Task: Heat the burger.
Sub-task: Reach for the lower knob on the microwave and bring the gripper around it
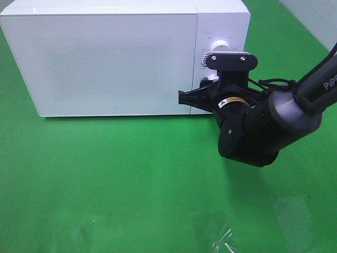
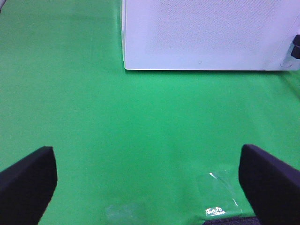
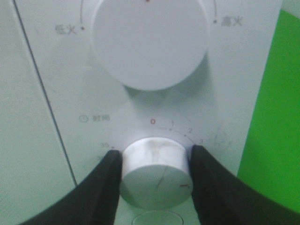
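right pincer (image 3: 154, 159) has its pads pressed on both sides of the timer knob (image 3: 154, 180), closed on it. left pincer (image 2: 146, 154) hangs wide open over the cloth, holding nothing. the microwave (image 1: 116, 63) door is shut and the burger shows in no view, so i judge it is already inside. left to do: turn the timer, wait, take it out. the worktop (image 1: 105, 179) is green cloth with a scrap of clear film (image 1: 224, 240) near the front. a pale wall (image 1: 316, 16) shows at the far right corner.
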You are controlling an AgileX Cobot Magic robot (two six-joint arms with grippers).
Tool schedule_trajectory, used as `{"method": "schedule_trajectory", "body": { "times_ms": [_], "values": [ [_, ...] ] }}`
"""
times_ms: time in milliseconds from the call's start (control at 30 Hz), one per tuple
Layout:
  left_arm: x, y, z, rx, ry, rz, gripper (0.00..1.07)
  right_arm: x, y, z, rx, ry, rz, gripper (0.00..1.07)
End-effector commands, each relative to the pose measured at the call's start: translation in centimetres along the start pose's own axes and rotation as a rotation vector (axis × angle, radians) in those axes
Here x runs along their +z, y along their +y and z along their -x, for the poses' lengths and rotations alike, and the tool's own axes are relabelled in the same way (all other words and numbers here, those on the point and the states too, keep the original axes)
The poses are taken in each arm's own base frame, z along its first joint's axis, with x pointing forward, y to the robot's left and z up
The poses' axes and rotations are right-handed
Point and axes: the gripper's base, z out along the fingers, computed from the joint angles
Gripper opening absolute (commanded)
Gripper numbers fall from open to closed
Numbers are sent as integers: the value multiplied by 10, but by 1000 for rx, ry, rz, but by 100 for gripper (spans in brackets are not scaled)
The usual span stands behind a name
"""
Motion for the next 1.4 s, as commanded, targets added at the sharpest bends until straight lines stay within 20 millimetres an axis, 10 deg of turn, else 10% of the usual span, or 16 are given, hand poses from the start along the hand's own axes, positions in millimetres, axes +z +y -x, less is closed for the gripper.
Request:
{"method": "schedule_trajectory", "body": {
  "times_ms": [33,833,1400],
  "values": [
    [-2,0,-1,1,-29,-3,98,3,7,9,13,-85,70,0],
    [-2,0,-1,1,-29,-3,98,-7,31,31,1389,-31,524,0],
    [-2,0,-1,1,-29,-3,98,-9,30,37,1476,-77,576,4]
  ]
}}
